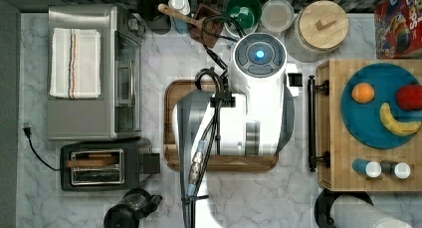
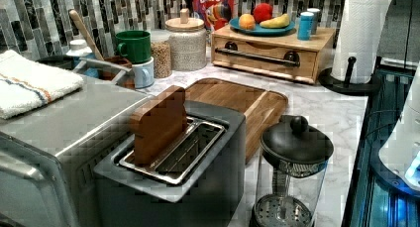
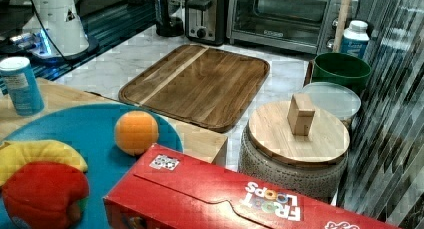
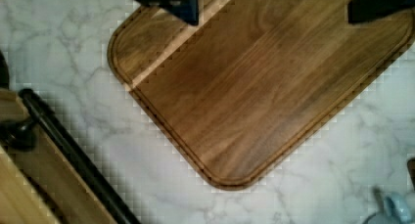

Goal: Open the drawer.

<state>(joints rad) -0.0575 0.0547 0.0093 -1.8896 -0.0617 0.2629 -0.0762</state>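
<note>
White marble worktop is carrying everything. Over it, the robot's gripper (image 4: 274, 4) is hanging above the dark-brown rounded wooden tray (image 4: 254, 87), its two black fingers (image 4: 169, 1) spread wide apart, holding nothing and touching nothing. The wide, shallow light-wood drawer (image 2: 265, 56) is sitting closed in its butcher-block box near the worktop's back edge in the left view, its long black bar handle (image 4: 73, 155) lying just beyond the tray's corner, apart from the fingers.

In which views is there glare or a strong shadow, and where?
Left view: window light reflects on the toaster oven top. Right view: bright glare at the marble counter beside the tray. Wrist view: even light, soft shadow beneath the drawer handle.
</note>
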